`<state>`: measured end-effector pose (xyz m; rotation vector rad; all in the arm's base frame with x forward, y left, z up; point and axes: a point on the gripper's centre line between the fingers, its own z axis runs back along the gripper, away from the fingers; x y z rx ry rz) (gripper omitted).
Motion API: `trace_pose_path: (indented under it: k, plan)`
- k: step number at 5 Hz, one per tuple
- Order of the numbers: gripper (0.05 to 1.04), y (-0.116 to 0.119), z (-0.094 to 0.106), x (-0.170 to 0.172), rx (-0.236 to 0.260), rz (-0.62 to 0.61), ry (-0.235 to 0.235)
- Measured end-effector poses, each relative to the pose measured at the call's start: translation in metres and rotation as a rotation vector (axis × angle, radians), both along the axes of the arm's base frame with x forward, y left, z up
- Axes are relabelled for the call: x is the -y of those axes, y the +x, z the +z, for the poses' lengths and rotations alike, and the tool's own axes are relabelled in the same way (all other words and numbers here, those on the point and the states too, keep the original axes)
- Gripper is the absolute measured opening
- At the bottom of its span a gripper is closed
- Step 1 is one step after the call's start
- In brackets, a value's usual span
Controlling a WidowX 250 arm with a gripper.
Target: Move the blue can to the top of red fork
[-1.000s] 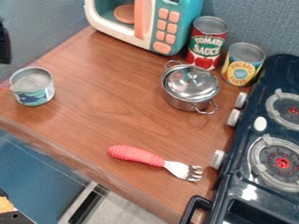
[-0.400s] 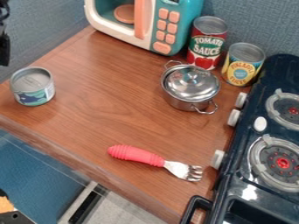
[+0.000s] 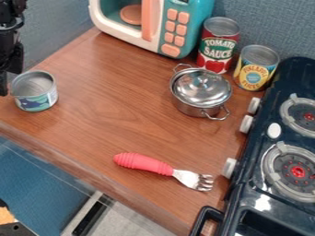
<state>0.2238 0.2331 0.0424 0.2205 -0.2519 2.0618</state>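
The black gripper (image 3: 10, 83) hangs at the left edge of the view, beside the can's upper left side. Its two fingers stand apart with nothing visibly held between them. The blue can (image 3: 37, 91), short with a silver top and a blue-green label, stands upright on the wooden counter near its left end. Whether a fingertip touches the can, I cannot tell. The red fork (image 3: 145, 163) lies near the counter's front edge, its ridged handle to the left and its metal tines to the lower right.
A lidded metal pot (image 3: 201, 92) stands right of centre on the counter (image 3: 117, 106). Behind it are a tomato sauce can (image 3: 218, 45), a yellow pineapple can (image 3: 255, 68) and a toy microwave (image 3: 177, 27). A dark toy stove (image 3: 258, 159) occupies the right side.
The gripper has come further into view from the left edge and has moved down and right, closer to the blue can. The can, fork and pot have stayed put.
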Motion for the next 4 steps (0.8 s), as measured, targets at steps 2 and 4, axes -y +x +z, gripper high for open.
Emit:
trace_pose_path:
  k: [2, 4]
  plan:
    - [1.000, 0.014, -0.015, 0.018, 0.036, -0.072, -0.087]
    - [1.000, 0.026, -0.024, 0.054, 0.051, -0.117, -0.173]
